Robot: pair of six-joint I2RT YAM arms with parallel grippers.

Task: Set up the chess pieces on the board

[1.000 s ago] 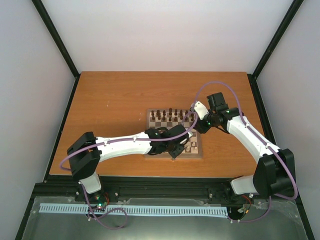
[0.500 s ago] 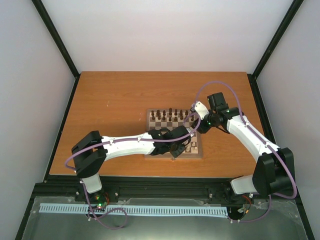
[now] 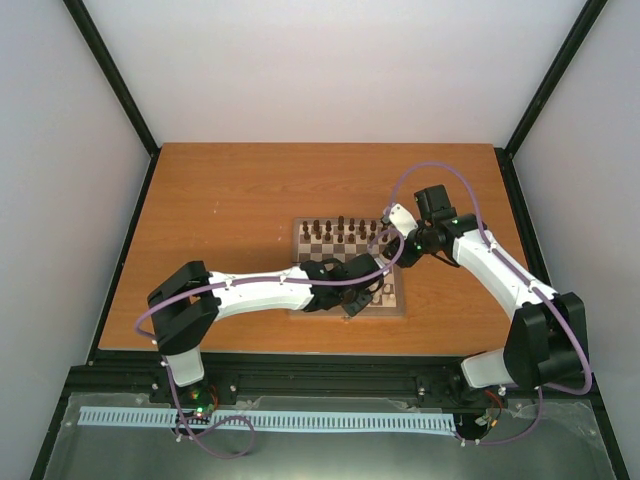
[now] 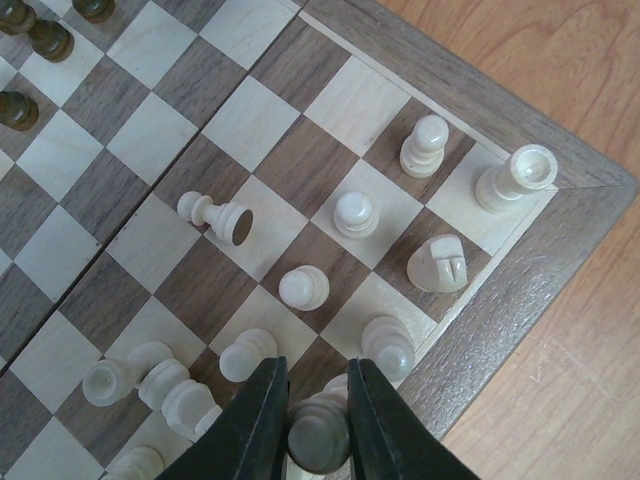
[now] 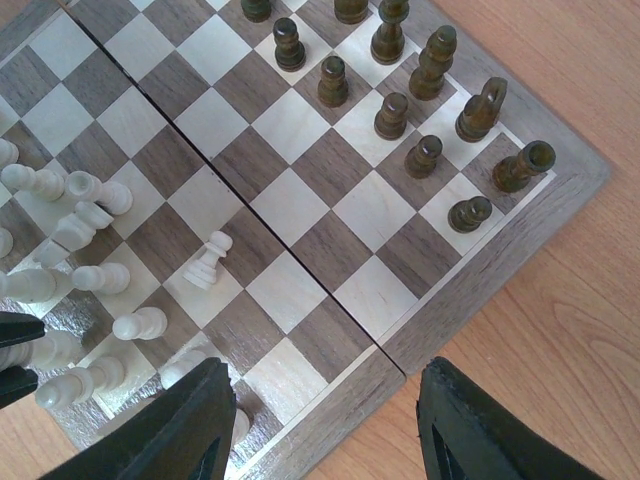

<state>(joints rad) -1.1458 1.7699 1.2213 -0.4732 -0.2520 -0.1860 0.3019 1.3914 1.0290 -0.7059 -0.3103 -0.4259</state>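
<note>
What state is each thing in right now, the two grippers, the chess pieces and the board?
Left gripper, shut on a cream piece.
Right gripper, open, holding nothing.
Fallen pawn, cream, lying on its side.
Dark pieces, upright in two rows.
Board, lying flat on the table.

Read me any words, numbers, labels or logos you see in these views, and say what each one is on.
None. The board, the chess pieces, the table, the left arm and the right arm show no readable word, number, label or logo in any view.
</note>
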